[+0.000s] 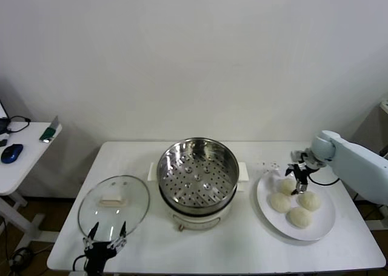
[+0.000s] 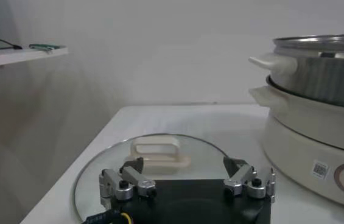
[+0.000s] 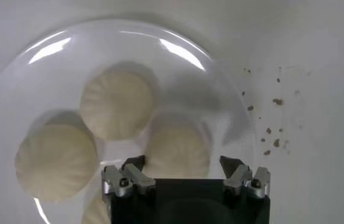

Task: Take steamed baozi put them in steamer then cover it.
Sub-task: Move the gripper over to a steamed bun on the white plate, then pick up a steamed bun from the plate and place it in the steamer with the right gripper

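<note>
Several cream-white steamed baozi lie on a white plate (image 1: 324,224) at the table's right. My right gripper (image 1: 298,180) hangs low over the rear one (image 1: 287,185). In the right wrist view its jaws (image 3: 182,163) stand open astride that baozi (image 3: 178,146), one finger close against it and the other a little apart. Three more baozi (image 3: 118,103) (image 3: 56,161) lie on the plate. The steel steamer (image 1: 197,173) stands empty at the table's middle. The glass cover (image 1: 113,206) lies flat at the left, white handle (image 2: 155,150) up. My left gripper (image 1: 104,242) waits open and empty at the cover's near edge.
A white side table (image 1: 24,151) with a blue mouse (image 1: 11,153) stands off to the left. Dark specks (image 3: 273,122) dot the tabletop just behind the plate. The steamer's white base (image 2: 318,152) rises close beside the cover.
</note>
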Tool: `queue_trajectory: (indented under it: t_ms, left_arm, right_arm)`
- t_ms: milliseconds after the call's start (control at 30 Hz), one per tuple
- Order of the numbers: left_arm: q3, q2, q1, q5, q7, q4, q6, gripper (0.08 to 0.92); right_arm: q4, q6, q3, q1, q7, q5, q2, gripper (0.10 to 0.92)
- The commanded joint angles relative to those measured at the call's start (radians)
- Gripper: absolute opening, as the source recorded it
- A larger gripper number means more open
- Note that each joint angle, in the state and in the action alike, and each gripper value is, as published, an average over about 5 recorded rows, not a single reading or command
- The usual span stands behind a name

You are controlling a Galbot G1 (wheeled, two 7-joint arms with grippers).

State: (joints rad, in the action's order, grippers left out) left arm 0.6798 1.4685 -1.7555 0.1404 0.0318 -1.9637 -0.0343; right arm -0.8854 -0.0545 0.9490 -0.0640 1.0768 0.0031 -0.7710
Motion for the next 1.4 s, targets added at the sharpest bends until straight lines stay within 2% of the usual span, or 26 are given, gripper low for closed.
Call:
queue_trajectory:
  t_ms: [33,200,500,700,867,1000,1200,1400]
  left_arm:
    - [0.000,0.000,0.000,-0.002,-0.001,0.001,0.001,0.823]
    - [0.000,0.001,0.002,-0.003,-0.003,0.005,0.000,0.823]
    - [-0.003,0.005,0.004,-0.006,-0.009,0.007,-0.006,0.823]
    - [-0.009,0.004,0.003,-0.011,-0.010,0.004,-0.007,0.823]
    - [-0.009,0.000,0.002,-0.011,-0.011,-0.001,-0.006,0.823]
    - [-0.008,-0.003,0.003,-0.009,-0.012,-0.003,-0.006,0.823]
    - [-0.011,-0.007,0.011,-0.007,-0.012,-0.004,-0.007,0.823]
    - [-0.012,-0.008,0.013,-0.005,-0.012,-0.003,-0.006,0.823]
  right_arm:
    - [0.012,0.001,-0.010,0.009,-0.001,-0.021,-0.011,0.743]
    - [0.003,0.003,-0.012,0.013,-0.005,-0.020,-0.010,0.657]
    - [-0.084,0.030,0.052,-0.077,0.000,0.000,0.034,0.645]
    - [-0.208,0.145,0.296,-0.398,0.009,0.110,0.050,0.645]
    - [-0.293,0.321,0.513,-0.760,0.022,0.242,-0.043,0.642]
    - [-0.433,0.409,0.567,-0.903,0.030,0.317,-0.126,0.644]
    - [-0.643,0.491,0.542,-0.895,-0.017,0.202,-0.251,0.645]
    - [-0.599,0.568,0.533,-0.751,-0.066,0.007,-0.382,0.645]
